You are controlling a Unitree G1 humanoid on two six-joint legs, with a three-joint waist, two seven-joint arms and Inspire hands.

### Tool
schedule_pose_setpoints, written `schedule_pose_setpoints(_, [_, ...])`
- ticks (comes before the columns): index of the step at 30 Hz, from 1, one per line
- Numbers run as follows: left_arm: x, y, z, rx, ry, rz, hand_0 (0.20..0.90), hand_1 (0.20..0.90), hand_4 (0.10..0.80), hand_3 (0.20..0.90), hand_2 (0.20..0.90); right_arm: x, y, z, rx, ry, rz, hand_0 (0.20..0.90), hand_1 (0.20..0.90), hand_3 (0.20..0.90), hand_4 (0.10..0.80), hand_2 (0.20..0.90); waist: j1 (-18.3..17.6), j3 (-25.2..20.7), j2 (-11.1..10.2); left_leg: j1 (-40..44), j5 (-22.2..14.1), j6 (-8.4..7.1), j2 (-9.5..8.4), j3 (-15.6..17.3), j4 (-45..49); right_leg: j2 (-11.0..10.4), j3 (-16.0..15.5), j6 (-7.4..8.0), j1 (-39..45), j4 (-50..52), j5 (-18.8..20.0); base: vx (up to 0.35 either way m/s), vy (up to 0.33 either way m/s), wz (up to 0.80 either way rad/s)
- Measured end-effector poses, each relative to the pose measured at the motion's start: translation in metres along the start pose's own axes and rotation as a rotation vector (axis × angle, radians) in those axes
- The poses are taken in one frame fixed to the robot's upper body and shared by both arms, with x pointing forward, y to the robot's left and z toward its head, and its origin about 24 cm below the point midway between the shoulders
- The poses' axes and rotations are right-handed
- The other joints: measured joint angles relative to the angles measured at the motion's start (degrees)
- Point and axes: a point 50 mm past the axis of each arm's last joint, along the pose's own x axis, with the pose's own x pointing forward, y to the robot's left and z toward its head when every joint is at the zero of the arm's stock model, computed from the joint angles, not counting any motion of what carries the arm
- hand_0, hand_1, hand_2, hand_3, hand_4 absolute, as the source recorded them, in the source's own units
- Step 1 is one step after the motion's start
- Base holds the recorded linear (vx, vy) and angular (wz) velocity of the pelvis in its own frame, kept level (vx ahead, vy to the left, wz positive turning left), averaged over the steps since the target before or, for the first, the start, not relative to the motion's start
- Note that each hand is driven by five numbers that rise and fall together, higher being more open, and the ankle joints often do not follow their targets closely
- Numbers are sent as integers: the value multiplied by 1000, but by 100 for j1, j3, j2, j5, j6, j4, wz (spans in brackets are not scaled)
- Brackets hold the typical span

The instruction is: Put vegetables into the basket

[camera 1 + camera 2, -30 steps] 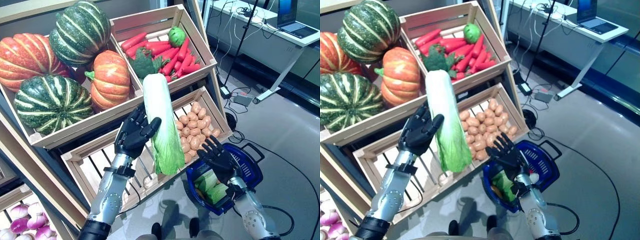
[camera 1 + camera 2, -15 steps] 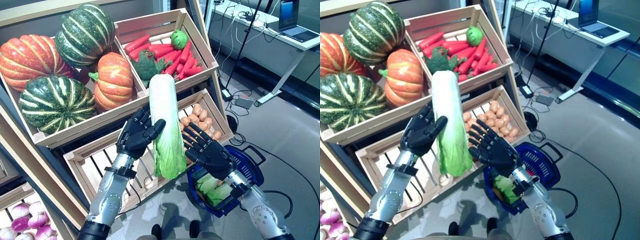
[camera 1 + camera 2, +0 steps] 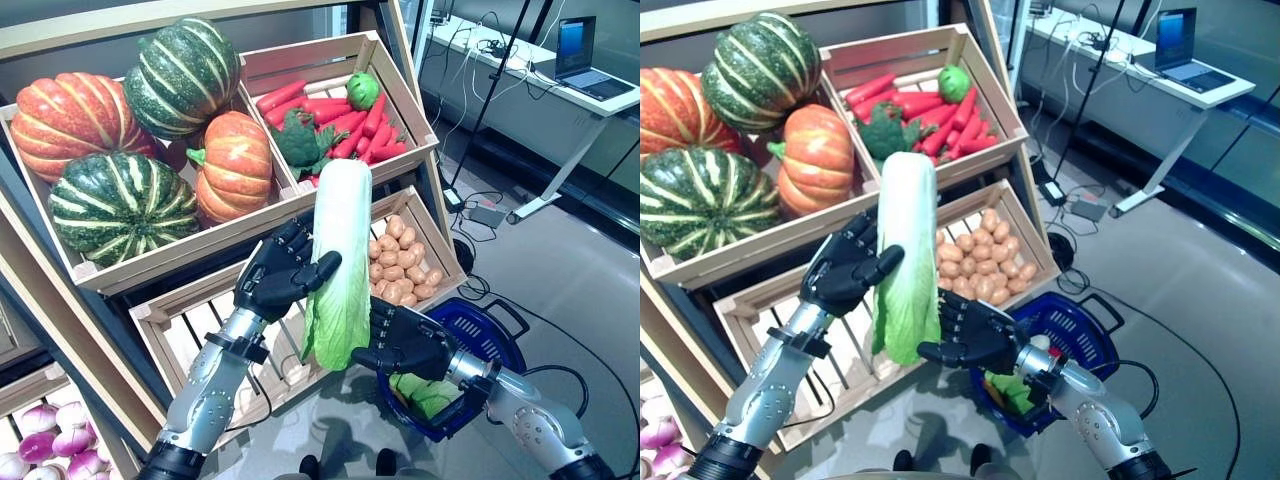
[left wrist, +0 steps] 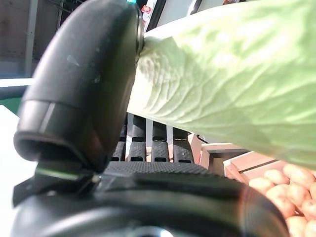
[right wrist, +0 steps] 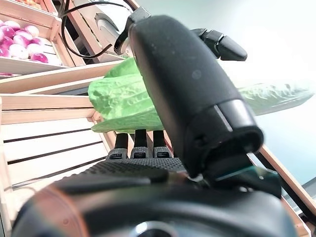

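Green cabbage (image 3: 338, 262) pinched by left robot hand (image 3: 279, 281); right robot hand (image 3: 408, 342) seemingly cupping underneath.

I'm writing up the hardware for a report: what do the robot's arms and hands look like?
Both arms are silver-grey metal segments with dark joints and a black band at the wrist. Each ends in a dark, almost black robot hand, left and right, with jointed fingers and a thick rounded thumb. No white thumb cover shows.

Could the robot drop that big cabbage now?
Maybe. The left hand holds the long cabbage upright in mid-air, gripping only its middle, so it might tip or slip. The right hand is at its leafy end but has not closed on it. The blue basket sits off to the side, so a dropped cabbage could miss.
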Motion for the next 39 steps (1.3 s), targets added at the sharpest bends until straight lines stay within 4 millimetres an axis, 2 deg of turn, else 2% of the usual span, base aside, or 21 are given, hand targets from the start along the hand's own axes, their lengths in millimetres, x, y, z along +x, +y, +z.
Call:
schedule_pose_setpoints(14, [1,-9,-6,-12,29,-70,300,300,400,300,300,6,5,-8,22,42,25,900,900,900,800,900,-25,-10,9,17,1,2,0,16,1,1,20,-1,2,0,1,0,0,0])
schedule_pose_setpoints(27, [0,-23,-22,-95,109,-181,300,300,400,300,300,12,10,-14,35,73,47,900,900,900,800,900,-26,-167,67,19,0,1,0,25,0,2,34,0,1,0,1,0,0,0])
schedule_pose_setpoints(28, [0,-23,-23,-99,117,-184,300,300,400,300,300,12,11,-16,36,78,50,728,728,728,685,728,-27,-167,67,19,0,1,0,25,0,3,37,0,0,0,1,0,0,0])
schedule_pose_setpoints(30, [-1,-23,-24,-103,127,-187,300,300,400,300,300,13,12,-18,39,87,56,300,300,300,400,300,-30,-168,67,19,0,1,0,26,0,3,40,1,-1,0,2,0,0,0])
schedule_pose_setpoints(39, [1,-25,-24,-122,120,-196,300,300,400,300,300,17,18,-26,66,107,90,300,300,300,400,300,-33,-172,69,18,-1,3,1,30,0,5,45,0,-4,0,2,0,0,0])
